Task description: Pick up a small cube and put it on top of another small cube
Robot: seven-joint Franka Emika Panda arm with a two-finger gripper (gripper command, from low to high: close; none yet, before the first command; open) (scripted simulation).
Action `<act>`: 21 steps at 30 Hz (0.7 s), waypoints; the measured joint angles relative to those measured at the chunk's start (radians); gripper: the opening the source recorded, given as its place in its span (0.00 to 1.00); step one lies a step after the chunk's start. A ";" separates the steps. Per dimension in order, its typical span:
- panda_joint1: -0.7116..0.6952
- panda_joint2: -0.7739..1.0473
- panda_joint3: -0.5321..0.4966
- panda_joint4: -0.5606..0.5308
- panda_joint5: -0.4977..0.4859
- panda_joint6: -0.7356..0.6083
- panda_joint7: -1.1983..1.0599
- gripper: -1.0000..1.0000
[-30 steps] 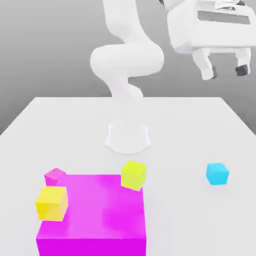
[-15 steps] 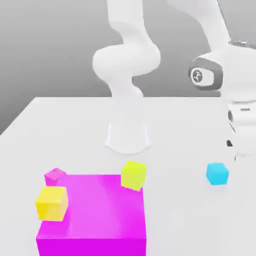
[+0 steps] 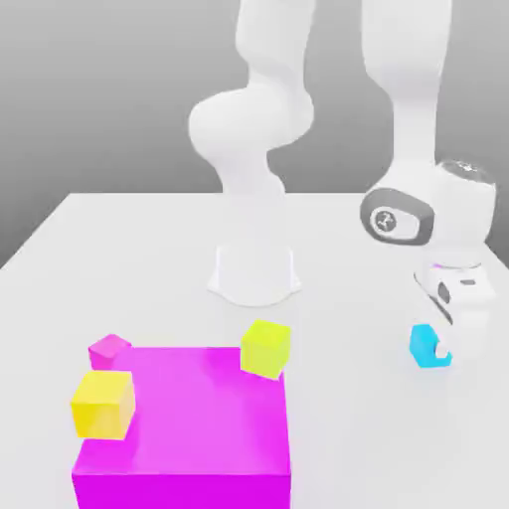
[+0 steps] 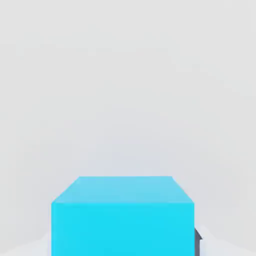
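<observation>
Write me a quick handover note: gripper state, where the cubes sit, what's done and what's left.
Gripper: down at the table, closed around the cyan cube, which sits between its fingers in the hand view. The cube looks to be on the table, not lifted.
Other things: big magenta block on the exterior view's left; one yellow cube at its far corner, a second yellow cube against its left side, a small magenta cube behind that.
Done: approach and grip.
Left: lift the cyan cube, carry it over, set it on another small cube, release.
</observation>
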 joint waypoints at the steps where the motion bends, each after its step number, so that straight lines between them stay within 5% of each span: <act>1: -0.010 -0.023 0.012 -0.004 0.008 -0.018 -0.007 0.00; 7: -0.043 -0.227 0.080 -0.043 0.148 -0.183 -0.110 0.00; 10: -0.093 -0.314 0.029 -0.043 0.189 -0.270 -0.213 0.00; 21: -0.332 -0.606 -0.217 -0.020 0.093 -0.582 -0.503 0.00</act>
